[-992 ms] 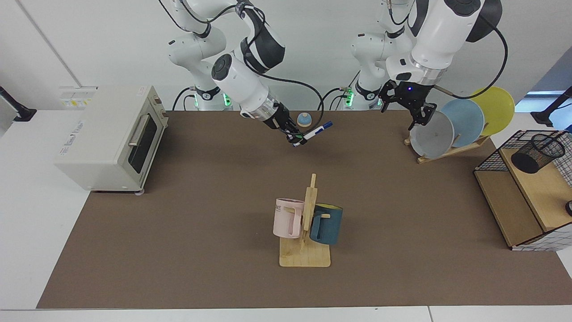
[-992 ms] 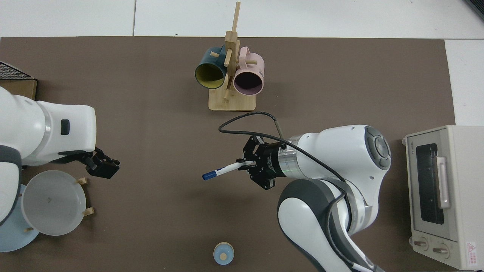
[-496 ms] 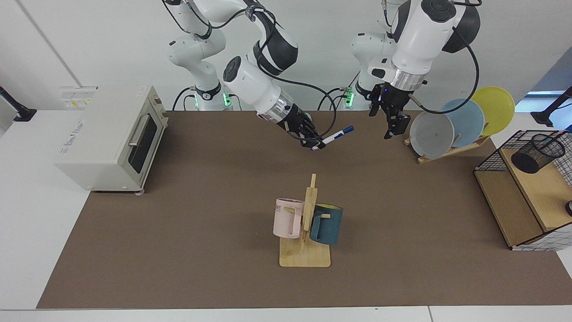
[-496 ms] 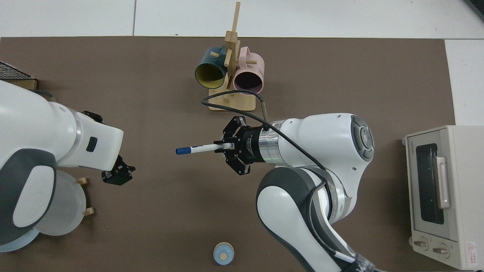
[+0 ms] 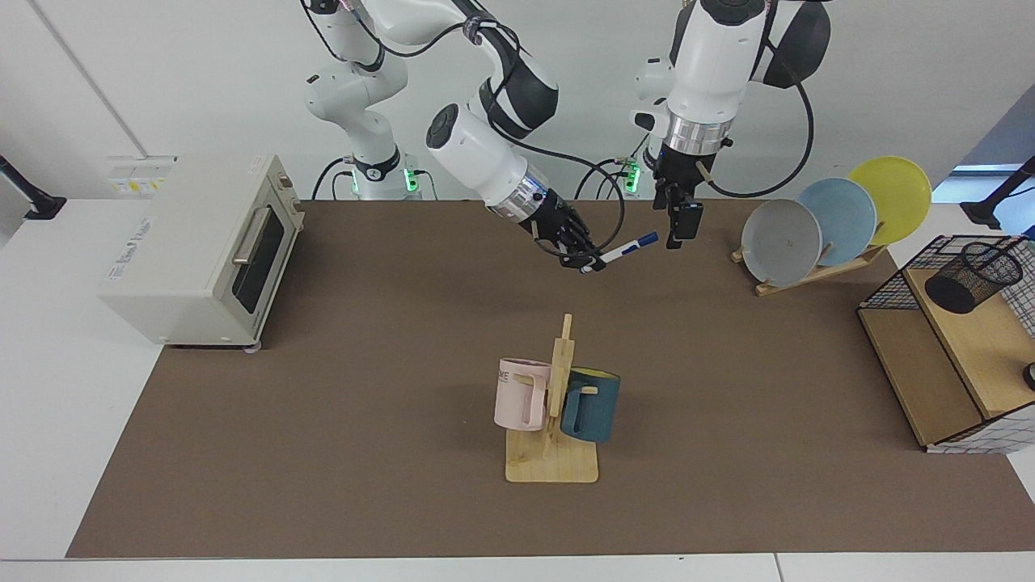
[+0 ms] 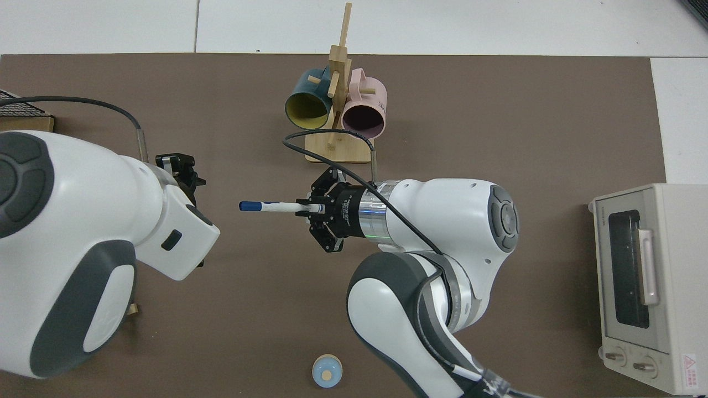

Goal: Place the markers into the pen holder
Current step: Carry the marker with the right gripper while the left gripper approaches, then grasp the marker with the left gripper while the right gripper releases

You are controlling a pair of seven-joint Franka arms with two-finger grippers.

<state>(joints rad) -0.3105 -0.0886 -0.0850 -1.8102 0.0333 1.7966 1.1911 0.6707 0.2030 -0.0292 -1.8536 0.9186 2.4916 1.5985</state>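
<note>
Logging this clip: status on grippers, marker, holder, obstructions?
Right gripper shut on marker, mid-air, cap toward left gripper hanging close by. Pen holder on wire basket shelf, far off. Nothing between.

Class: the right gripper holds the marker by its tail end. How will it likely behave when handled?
The marker looks rigid, jutting straight from the right gripper. Slim, so probably light. Its round barrel would likely roll if dropped.

right hand (image 6: 310, 208) grips marker (image 6: 271, 207) | blue cap toward left hand (image 6: 180, 168)
</note>
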